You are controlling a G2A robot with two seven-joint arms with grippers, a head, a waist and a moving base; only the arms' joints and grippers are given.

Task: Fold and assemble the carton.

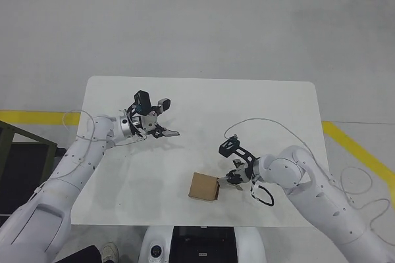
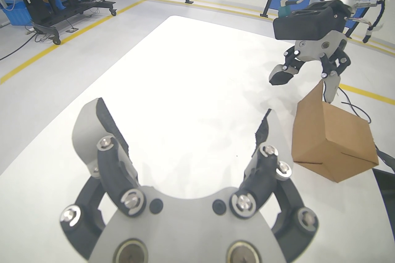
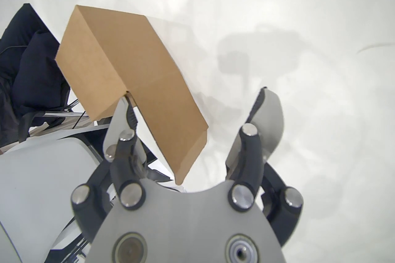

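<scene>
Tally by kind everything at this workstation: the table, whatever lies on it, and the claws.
table: 1
carton: 1
claws: 2 (left claw, right claw)
Total: 4

The right gripper (image 1: 232, 174) hung just beside the carton (image 1: 203, 187), jaws spread wide. One finger (image 3: 120, 119) touched the carton's upper corner and the other stood clear of it. The left gripper (image 1: 168, 119) hovered well apart from the carton on its far side, jaws likewise wide, gripping nothing, with the arm bent at the elbow.
</scene>
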